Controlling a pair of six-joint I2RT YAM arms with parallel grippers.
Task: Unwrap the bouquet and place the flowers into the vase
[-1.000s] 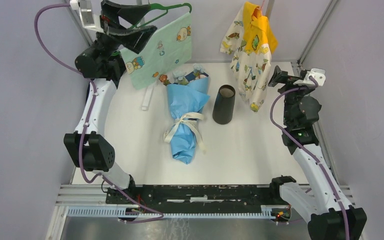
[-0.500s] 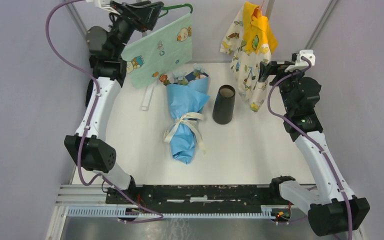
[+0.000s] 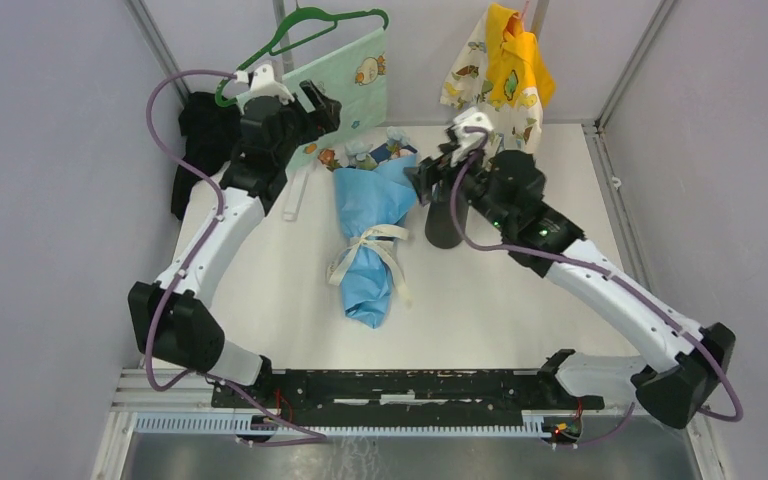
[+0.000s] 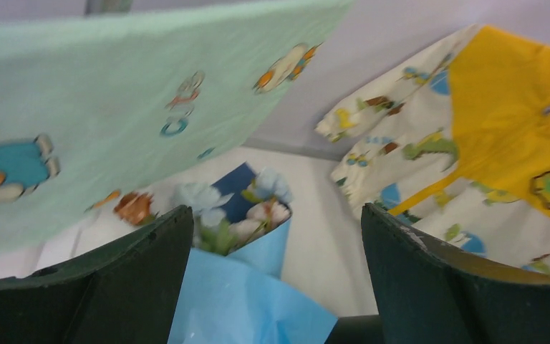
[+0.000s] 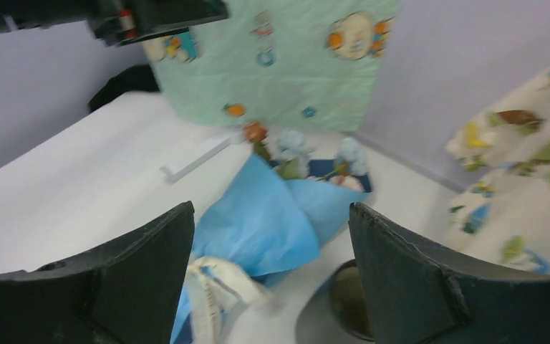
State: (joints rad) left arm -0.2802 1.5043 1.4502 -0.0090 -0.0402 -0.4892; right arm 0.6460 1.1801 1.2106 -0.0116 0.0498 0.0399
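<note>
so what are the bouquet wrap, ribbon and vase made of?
Bouquet wrap: looks like matte paper, light blue, creased and holding its folds. Ribbon: cream, soft, probably fabric; limp loops and tails. Vase: dark, smooth, rigid; plastic or glazed ceramic, cannot tell.

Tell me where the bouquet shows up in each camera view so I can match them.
Top external: the bouquet lies mid-table, flower end toward the back wall.
Left wrist: bouquet at bottom centre, flower heads uppermost.
Right wrist: bouquet at centre, slanting down to the left.
Shared landmark: the mint-green cartoon cloth hanging behind the flower end.
</note>
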